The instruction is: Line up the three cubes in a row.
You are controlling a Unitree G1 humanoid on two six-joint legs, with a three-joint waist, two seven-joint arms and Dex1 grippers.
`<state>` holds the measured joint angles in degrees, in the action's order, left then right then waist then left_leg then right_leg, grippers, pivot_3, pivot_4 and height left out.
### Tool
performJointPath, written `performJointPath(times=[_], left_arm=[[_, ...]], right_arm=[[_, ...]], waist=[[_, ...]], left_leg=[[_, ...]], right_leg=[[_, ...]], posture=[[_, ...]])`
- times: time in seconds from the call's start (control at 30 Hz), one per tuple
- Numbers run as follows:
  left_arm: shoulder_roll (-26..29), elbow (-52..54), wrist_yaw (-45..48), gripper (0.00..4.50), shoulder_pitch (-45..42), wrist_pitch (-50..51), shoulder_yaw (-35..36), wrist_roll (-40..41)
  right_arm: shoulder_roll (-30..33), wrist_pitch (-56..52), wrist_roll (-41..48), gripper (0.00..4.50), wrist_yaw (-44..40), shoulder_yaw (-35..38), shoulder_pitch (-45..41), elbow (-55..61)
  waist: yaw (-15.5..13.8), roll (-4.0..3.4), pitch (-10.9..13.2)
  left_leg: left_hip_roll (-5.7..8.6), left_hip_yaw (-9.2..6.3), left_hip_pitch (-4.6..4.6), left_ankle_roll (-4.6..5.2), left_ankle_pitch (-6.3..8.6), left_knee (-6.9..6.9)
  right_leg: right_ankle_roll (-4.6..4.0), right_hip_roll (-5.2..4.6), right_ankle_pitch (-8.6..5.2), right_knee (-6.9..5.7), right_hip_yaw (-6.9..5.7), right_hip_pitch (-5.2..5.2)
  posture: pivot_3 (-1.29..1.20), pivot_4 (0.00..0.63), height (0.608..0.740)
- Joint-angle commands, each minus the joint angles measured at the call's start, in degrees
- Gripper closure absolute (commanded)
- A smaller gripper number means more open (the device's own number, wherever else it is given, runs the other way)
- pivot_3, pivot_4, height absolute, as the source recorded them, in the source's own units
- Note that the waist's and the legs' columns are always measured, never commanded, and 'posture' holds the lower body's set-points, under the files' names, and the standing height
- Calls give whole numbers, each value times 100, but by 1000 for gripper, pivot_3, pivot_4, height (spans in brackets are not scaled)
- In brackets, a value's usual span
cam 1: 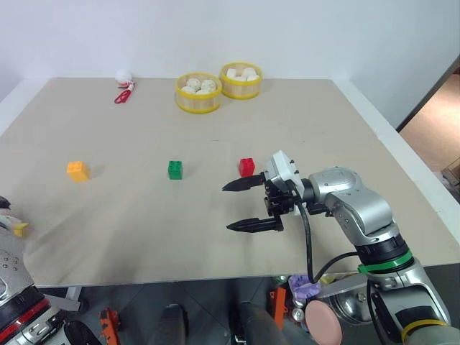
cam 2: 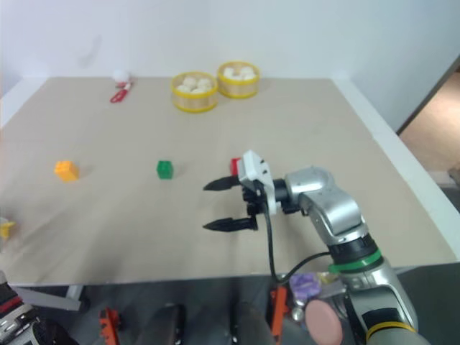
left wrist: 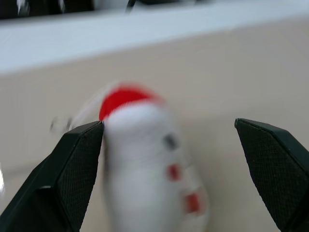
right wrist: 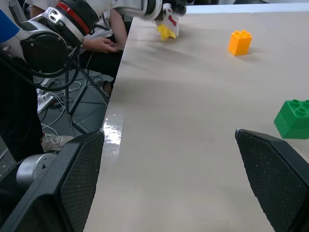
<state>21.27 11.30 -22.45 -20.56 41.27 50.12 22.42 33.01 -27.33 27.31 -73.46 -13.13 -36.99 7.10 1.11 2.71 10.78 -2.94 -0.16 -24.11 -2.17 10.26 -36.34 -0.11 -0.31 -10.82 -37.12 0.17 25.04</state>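
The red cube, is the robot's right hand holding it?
No. The red cube sits on the table behind the right hand, whose open fingers hold nothing.

No readable text — no labels, no numbers.

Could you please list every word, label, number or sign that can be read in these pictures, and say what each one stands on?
There is no readable text.
The white chick-shaped toy carries small red and grey marks, too blurred to tell whether they are writing.
The orange-yellow brick, green brick and red brick carry no lettering that can be made out.
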Motion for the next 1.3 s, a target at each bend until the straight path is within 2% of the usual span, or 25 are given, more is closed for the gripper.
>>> performJointPath(times=[0.03,0.23,0.3,0.37,0.43,0.53,0.67,0.77,0.93,1.07,1.3], left_arm=[[219,606,35,39,-195,-261,-214,-77],[243,955,15,39,-342,-147,-470,-86],[171,1125,292,39,-352,-210,-799,22],[116,1385,1050,39,-308,-288,-1532,318],[66,1566,1647,39,-251,-265,-1979,630],[242,1933,2700,39,-24,-216,-2728,1034],[763,2372,4092,39,517,-337,-3476,1346],[1257,2333,4928,39,850,-666,-4046,1043],[1433,1905,5594,39,763,-1105,-4470,787],[1265,1464,5950,39,438,-1393,-4656,756],[1305,1256,6426,39,490,-1688,-4644,715]], right_arm=[[-3,9,106,0,-19,164,-110,109],[-39,59,47,0,-52,138,-170,-20],[-30,67,43,0,-62,144,-172,-39],[-6,70,17,0,-40,175,-172,-101],[44,70,-5,0,-12,226,-165,-156],[238,13,22,0,92,510,-126,-263],[530,62,-61,0,273,840,42,-448],[628,273,-296,0,503,952,242,-713],[259,585,-695,0,1229,976,176,-1372],[-268,1034,-1211,0,1866,806,-63,-2068],[-615,1407,-1629,0,2245,766,-377,-2730]], waist=[[2,0,0],[15,0,0],[8,0,0],[1,0,0],[-26,2,0],[-6,2,0],[26,0,1],[27,-1,1],[27,-15,9],[27,-16,10],[28,-17,10]], left_leg=[[1,1,0,-1,0,0],[-3,10,3,-1,0,0],[-3,9,2,-1,0,1],[-2,9,1,-1,0,1],[1,10,-5,-4,-4,-2],[5,20,-10,-4,-6,-6],[5,43,-11,-7,-3,0],[-6,42,-1,0,2,14],[-10,34,6,3,0,14],[-7,33,5,7,-3,2],[-5,36,-8,7,-1,6]], right_leg=[[-2,-1,-1,0,1,0],[18,4,11,0,8,3],[18,4,11,0,7,4],[18,3,11,0,7,3],[8,-2,5,1,4,-1],[-2,-9,-1,6,16,1],[-2,-4,-2,6,48,15],[-13,14,-9,5,54,18],[-21,30,-8,4,62,22],[-16,35,1,4,70,21],[-3,36,6,5,82,27]], posture=[[0,150,740],[0,150,740],[0,150,740],[0,150,740],[0,150,740],[0,150,740],[0,150,740],[0,150,740],[0,150,740],[0,150,740],[0,150,740]])
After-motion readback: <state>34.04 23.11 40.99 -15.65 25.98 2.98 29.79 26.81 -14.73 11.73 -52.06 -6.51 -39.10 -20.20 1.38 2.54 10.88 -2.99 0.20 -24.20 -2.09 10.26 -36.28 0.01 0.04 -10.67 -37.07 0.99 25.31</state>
